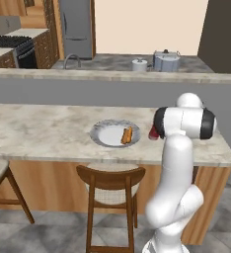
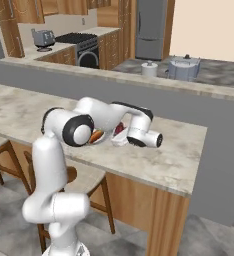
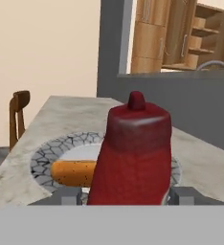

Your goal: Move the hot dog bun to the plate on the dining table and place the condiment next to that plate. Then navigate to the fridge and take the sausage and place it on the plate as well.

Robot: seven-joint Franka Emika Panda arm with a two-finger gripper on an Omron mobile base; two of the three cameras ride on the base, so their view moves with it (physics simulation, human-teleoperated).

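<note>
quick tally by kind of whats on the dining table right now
plate: 1
hot dog bun: 1, lying on the plate
condiment: 1, between the gripper fingers, beside the plate
total: 3

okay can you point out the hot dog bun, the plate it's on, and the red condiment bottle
hot dog bun (image 1: 127, 135): left base view, middle of the bun.
plate (image 1: 101, 127): left base view, patterned rim at its left.
condiment bottle (image 3: 135, 158): hand view, centre of the red body, between the finger tips.
</note>
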